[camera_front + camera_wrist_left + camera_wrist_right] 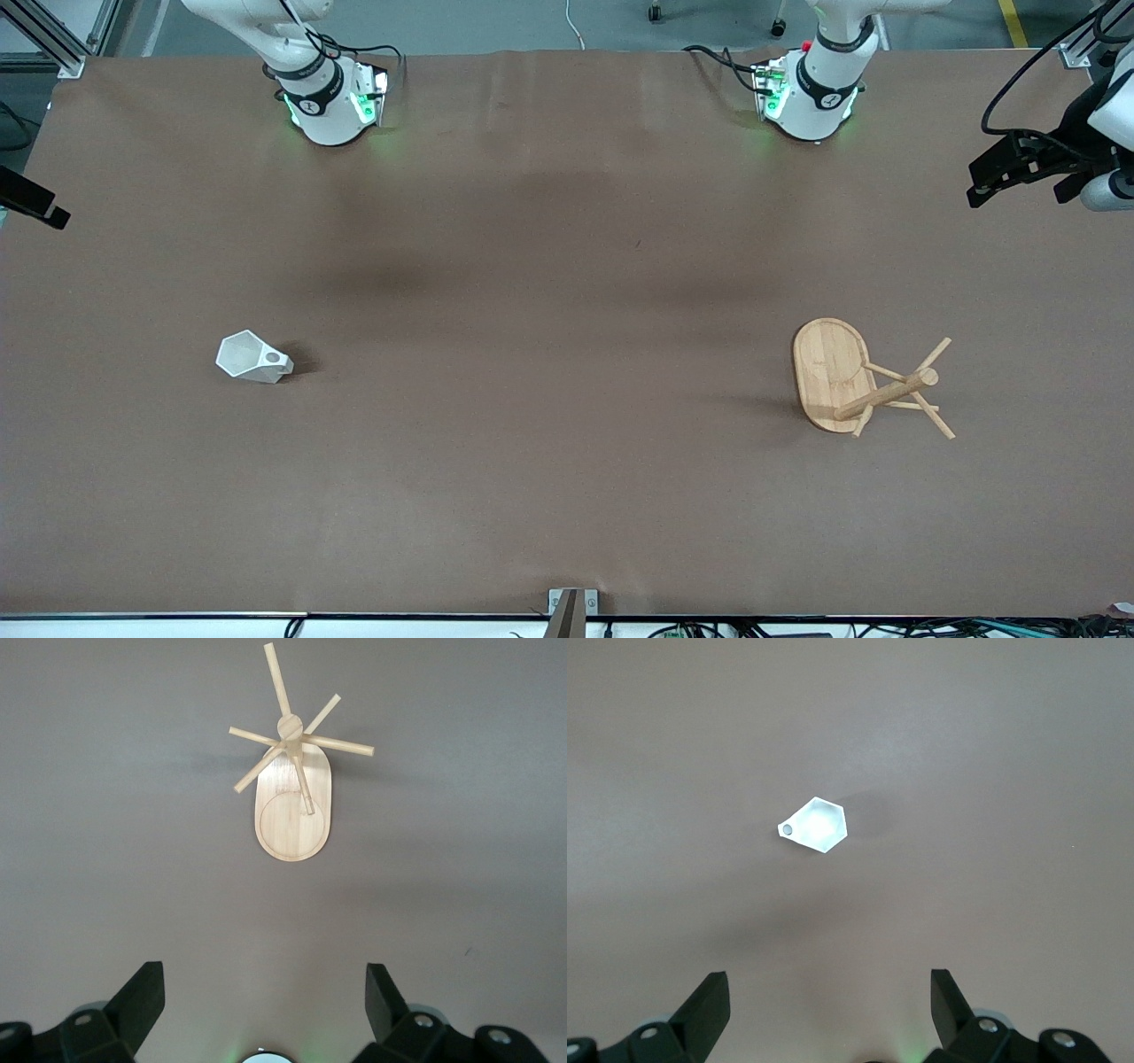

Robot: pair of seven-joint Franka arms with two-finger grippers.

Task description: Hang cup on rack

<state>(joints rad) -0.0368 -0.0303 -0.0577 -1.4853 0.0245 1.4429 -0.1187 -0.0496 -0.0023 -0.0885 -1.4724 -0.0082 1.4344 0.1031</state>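
The white faceted cup (252, 356) sits on the brown table toward the right arm's end, with its pierced handle tab pointing toward the middle of the table. It also shows in the right wrist view (818, 825). The bamboo rack (873, 381) stands toward the left arm's end on its oval base (826, 363), with thin pegs slanting off the post. It also shows in the left wrist view (291, 780). My left gripper (266, 979) is open and empty, high over the table short of the rack. My right gripper (830, 985) is open and empty, high over the table short of the cup.
The two arm bases (332, 97) (811, 93) stand at the table edge farthest from the front camera. Dark equipment pokes in at both ends of the table (31, 204) (1028, 164). A small metal bracket (571, 602) sits at the nearest edge.
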